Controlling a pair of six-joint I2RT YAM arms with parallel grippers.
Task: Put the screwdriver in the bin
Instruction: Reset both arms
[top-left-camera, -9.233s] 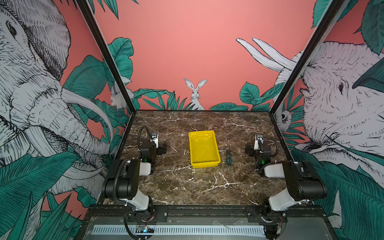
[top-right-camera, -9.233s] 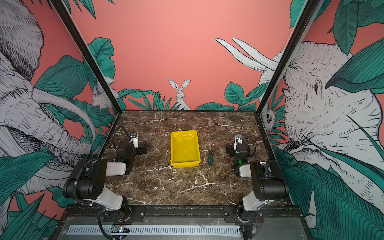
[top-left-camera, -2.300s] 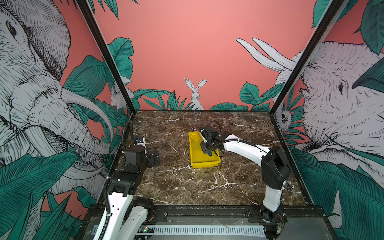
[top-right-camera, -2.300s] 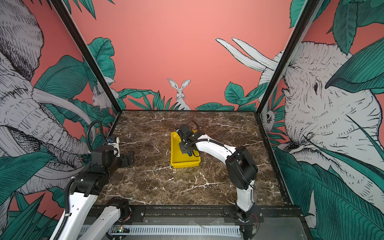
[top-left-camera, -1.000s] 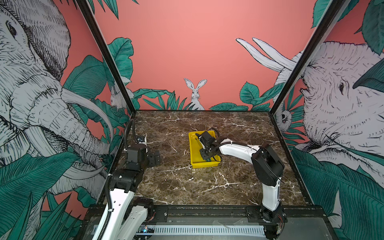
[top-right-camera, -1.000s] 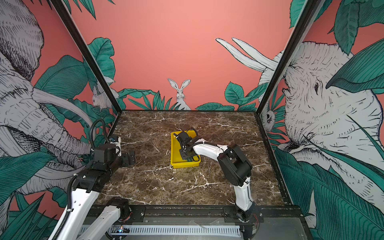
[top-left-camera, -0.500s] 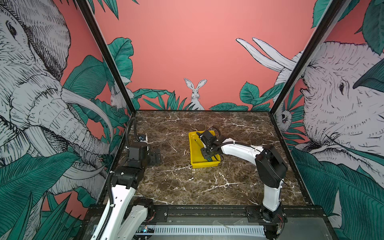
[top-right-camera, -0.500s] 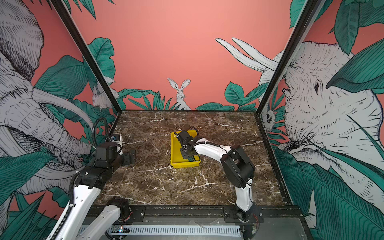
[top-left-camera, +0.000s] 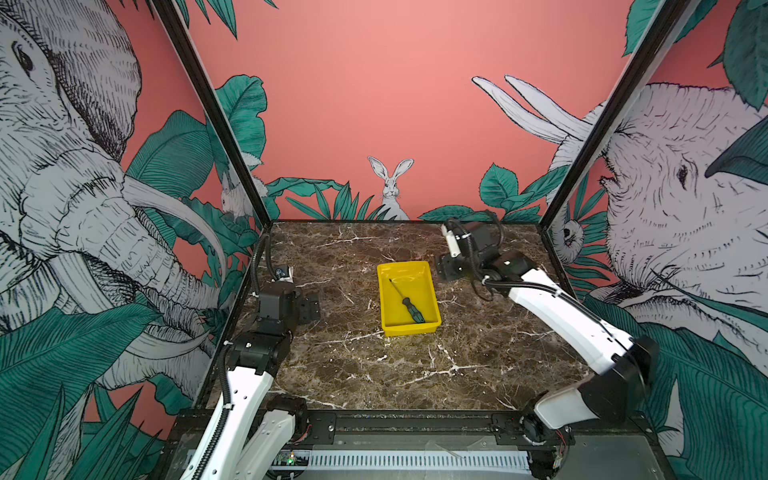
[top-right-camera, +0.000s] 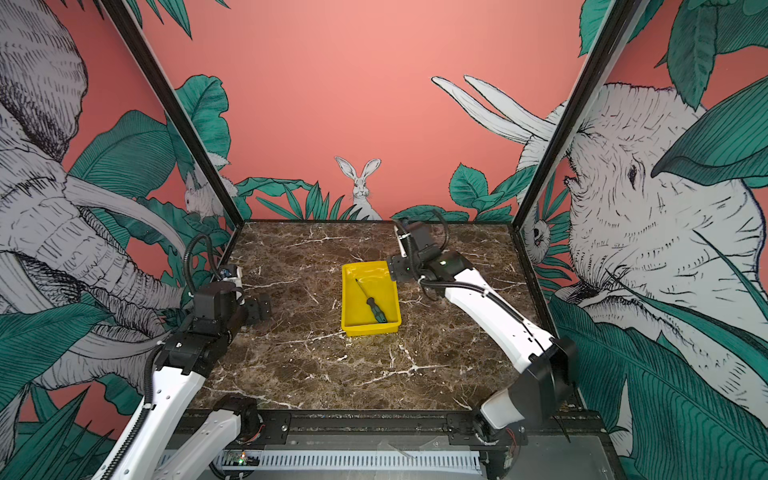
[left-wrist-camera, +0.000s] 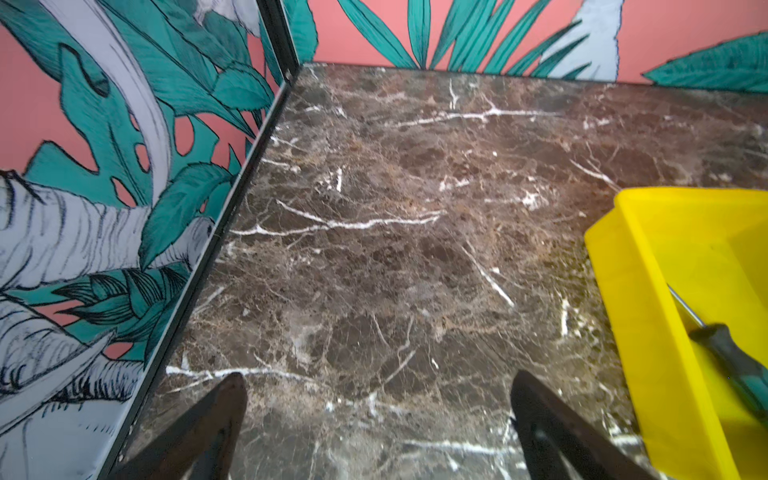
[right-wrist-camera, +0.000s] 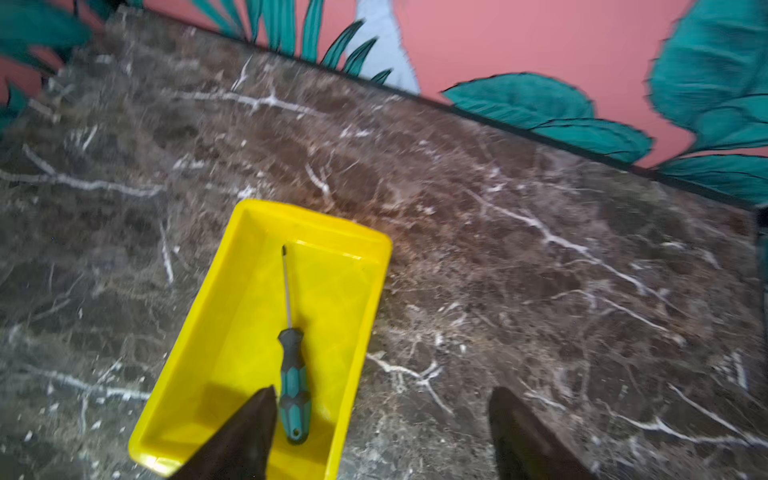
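Yellow plastic holds the prize: the green-and-black-handled screwdriver (top-left-camera: 409, 304) lies flat on the floor of the bin (top-left-camera: 409, 329). Its thin shaft points to the far left corner and its handle rests toward the near right one, as both top views show. By the look of it, the job is done: the tool is wholly inside the low walls, with no part resting on the rim.

The right gripper (top-left-camera: 446, 270) hangs just right of the bin's far end, its jaws spread wide and gripping nothing. The right wrist view shows its dark fingers (right-wrist-camera: 257, 419) clear of the tool. The left gripper (left-wrist-camera: 378, 376) sits well apart on the left side, its jaws also wide and empty over bare stone. What remains, at a guess, is only for the arms to go back to rest.

The bin stands near the middle of a dark brown marble-patterned tabletop (top-left-camera: 374, 374) threaded with white veins. Salmon-pink walls (top-left-camera: 374, 104) close in three sides, painted with grey elephants (top-left-camera: 83, 187), teal leaves (top-left-camera: 245, 108) and a rabbit (top-left-camera: 390, 183) at the far centre. Black frame posts (top-left-camera: 208, 104) mark the far corners.
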